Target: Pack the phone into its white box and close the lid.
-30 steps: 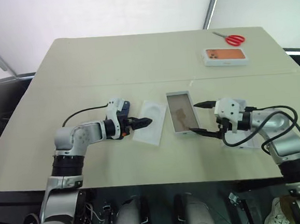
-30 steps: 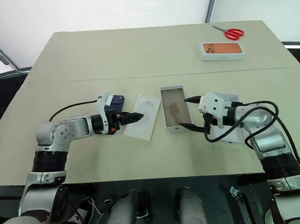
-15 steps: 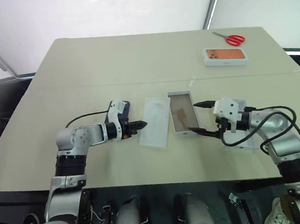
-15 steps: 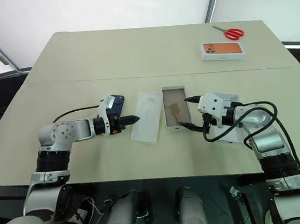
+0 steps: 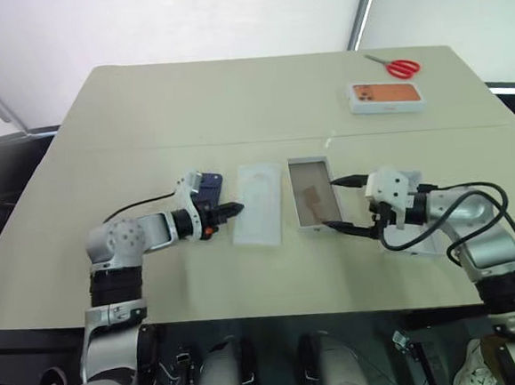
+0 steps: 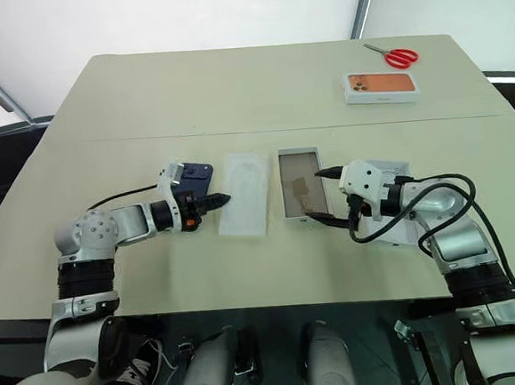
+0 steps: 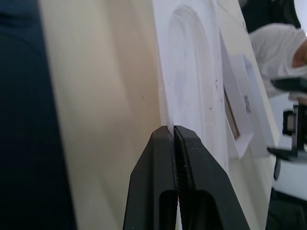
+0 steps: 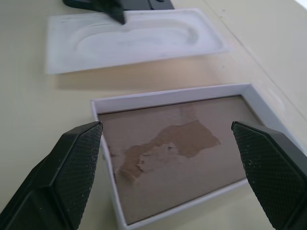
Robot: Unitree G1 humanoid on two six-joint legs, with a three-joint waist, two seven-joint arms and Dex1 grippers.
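The white box (image 5: 313, 193) lies open at mid-table, showing its brownish floor (image 8: 187, 158). My right gripper (image 5: 332, 204) is open, its fingers spread along the box's right side. The lid (image 6: 396, 163) lies partly hidden under my right wrist. A flat white insert (image 5: 260, 203) with an oval recess lies left of the box. My left gripper (image 5: 234, 209) is shut on the insert's left edge (image 7: 163, 91). The dark navy phone (image 5: 207, 185) lies just behind my left gripper, partly hidden by it.
A white box with an orange phone print (image 5: 387, 96) and red scissors (image 5: 402, 67) lie at the far right of the table. A seam (image 5: 147, 149) crosses the tabletop behind the work area.
My left gripper has closed and drawn back to the left. The insert has swung from tilted to parallel with the box and shifted left. The right arm has not moved.
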